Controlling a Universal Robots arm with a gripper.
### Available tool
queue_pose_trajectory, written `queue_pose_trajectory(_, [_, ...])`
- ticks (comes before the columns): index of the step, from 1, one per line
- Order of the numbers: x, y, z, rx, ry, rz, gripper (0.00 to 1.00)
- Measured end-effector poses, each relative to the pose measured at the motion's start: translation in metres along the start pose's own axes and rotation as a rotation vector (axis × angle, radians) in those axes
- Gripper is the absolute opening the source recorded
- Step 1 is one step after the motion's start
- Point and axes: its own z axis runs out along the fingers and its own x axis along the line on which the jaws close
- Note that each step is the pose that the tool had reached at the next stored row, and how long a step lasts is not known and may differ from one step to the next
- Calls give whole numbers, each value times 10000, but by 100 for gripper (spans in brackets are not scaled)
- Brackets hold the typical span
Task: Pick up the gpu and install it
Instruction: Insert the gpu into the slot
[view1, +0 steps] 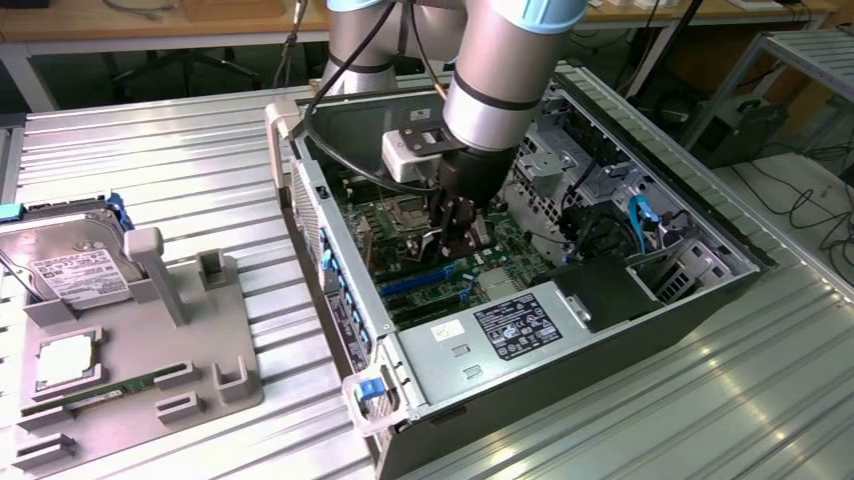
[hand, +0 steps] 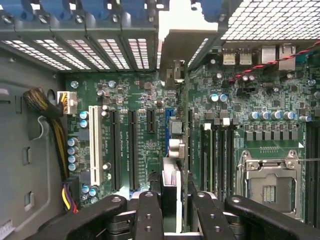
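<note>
Gpu (hand: 184, 150) down inside the open case (view1: 694, 290), standing on edge over the green board (hand: 140, 150), pinched in the tool (hand: 175, 217). Seen edge-on from the wrist view as one thin line, with the silver bracket (hand: 182, 47) at the far end, up by the back wall of the case. Sits just beside the blue slot (hand: 169, 117) and near the black memory slots. Cannot tell whether touching a slot or hanging just above.

Looks thin, flat and stiff, so probably light and easy to lift. Likely easy to break too: small parts on the face, easy to knock off. Most likely bends a little under a hard push, so better pressed straight down than sideways. Smooth faces, so maybe slippery in a weak pinch. Best held on the top edge, on both flat faces, well away from the edge meant for the slot. Held here at the end far from the bracket.

Tool only a little way open, just wide enough for the thin card. Black fingers (hand: 150, 215) pressed on the flat sides of the gpu, one on each side. Nothing else touched by the tool. Arm reaching down into the case from above in the exterior view, case lying on its side on the ridged metal tabletop (view1: 160, 130)
</note>
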Motion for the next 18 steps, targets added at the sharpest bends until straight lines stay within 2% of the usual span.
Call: queue_pose_trajectory(18, [32,108,97,-2,-83,-11,27])
